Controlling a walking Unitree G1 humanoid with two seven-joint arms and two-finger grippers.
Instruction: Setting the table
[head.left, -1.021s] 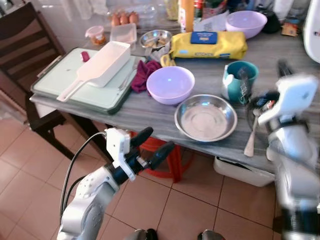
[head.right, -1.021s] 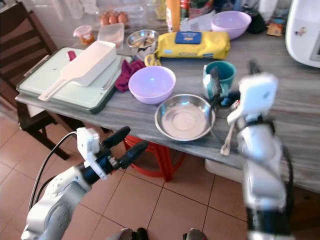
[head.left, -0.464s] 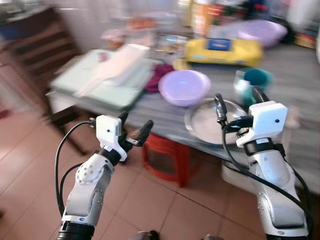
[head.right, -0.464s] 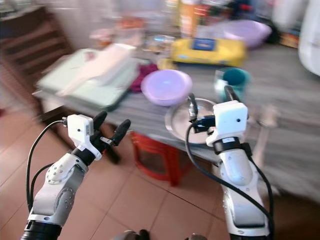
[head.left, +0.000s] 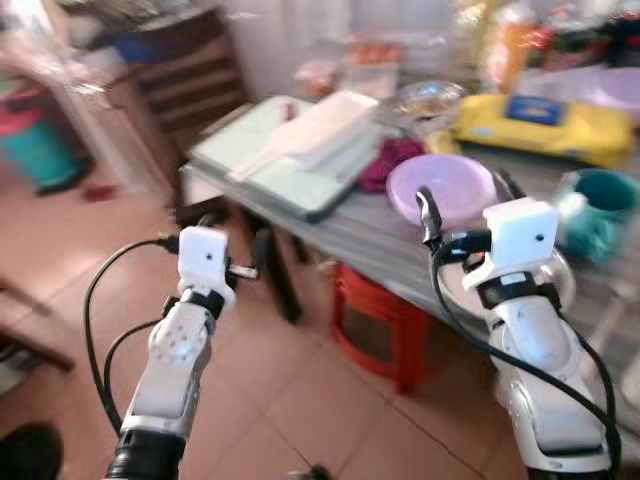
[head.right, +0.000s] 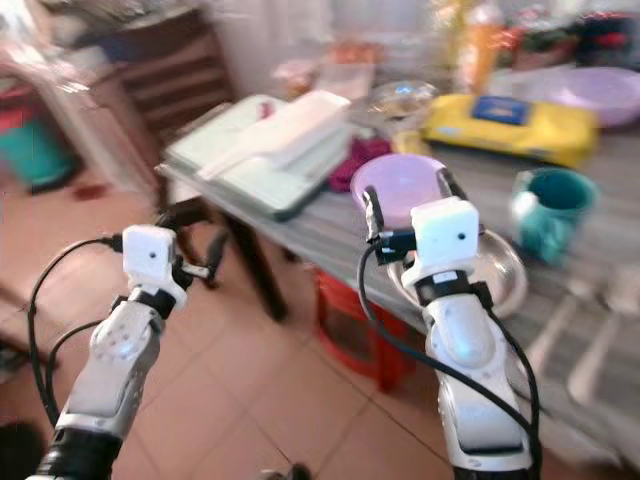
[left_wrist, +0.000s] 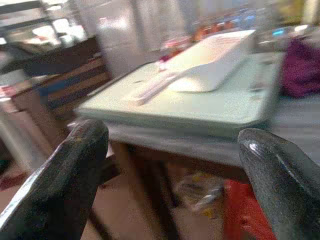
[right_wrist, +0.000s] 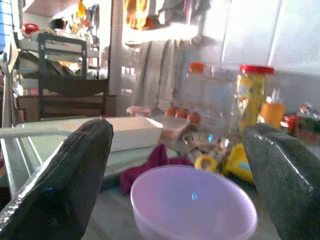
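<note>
Grey table (head.left: 350, 235); labels blurred, unreadable.

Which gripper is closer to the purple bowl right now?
Right. The right gripper hovers open at the purple bowl; the left gripper is off the table edge, over the floor.

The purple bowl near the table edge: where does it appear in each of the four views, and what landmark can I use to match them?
Left eye view: purple bowl at centre right, just behind the right pincer.
Right eye view: it sits at centre, again behind that pincer.
Left wrist view: the bowl is not visible.
Right wrist view: low in the centre, between the two open fingers.
Shared landmark: the dark red cloth beside the bowl.
</note>
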